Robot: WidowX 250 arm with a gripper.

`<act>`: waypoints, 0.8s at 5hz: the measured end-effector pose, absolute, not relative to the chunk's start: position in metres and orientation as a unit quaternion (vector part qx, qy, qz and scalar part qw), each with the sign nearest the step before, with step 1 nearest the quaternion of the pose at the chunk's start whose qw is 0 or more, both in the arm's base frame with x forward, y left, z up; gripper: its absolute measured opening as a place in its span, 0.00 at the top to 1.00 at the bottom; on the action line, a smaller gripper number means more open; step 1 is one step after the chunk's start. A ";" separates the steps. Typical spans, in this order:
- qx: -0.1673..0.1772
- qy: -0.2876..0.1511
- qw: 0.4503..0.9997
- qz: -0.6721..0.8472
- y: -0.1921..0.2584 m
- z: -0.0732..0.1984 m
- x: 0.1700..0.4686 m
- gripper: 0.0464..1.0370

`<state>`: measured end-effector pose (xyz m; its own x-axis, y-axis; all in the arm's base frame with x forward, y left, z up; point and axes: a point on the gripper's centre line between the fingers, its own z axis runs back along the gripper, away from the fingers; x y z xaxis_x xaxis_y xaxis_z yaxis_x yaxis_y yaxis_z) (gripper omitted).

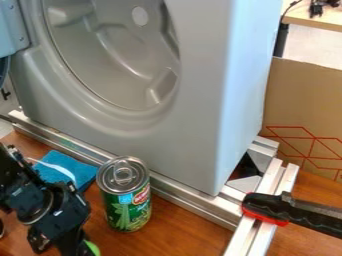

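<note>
Can upright beside the gripper, green thing cut off below

The can [125,195] stands upright on the wooden table [190,232], its ring-pull lid up, just in front of the metal rail [184,192]. Beside its foot, at the bottom edge, a green thing [92,248] shows only as a rounded sliver next to the gripper [69,240]; the rest is hidden or cut off, so what it is cannot be told. A blue cloth [83,172] lies behind the can and the arm, partly covered, with a curved white strip [59,169] across it. A small round thing at the left edge is mostly out of view.

Behind the can, the big grey machine [200,100] sits on the rails and blocks the way back; its round hollow is cut off at the top, its door [8,27] at the left. A black and red clamp [267,207] grips the rails at the right, near cardboard [304,110] with red lines.

The gripper points down at the lower left, its tip running out of view. Whether it is spread, pressed together or pinching the green thing, I cannot tell.
</note>
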<state>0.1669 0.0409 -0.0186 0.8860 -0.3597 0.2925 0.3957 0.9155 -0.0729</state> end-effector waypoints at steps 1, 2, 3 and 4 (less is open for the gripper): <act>-0.049 -0.142 0.971 -0.187 0.045 -0.005 0.167 0.05; -0.035 -0.159 0.968 -0.191 0.046 0.007 0.169 0.03; -0.043 -0.172 0.964 -0.197 0.043 0.017 0.173 0.04; -0.015 -0.204 0.964 -0.169 0.049 0.057 0.182 0.04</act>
<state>0.1824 0.0493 0.0571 0.8595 -0.3206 0.3980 0.3329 0.9421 0.0401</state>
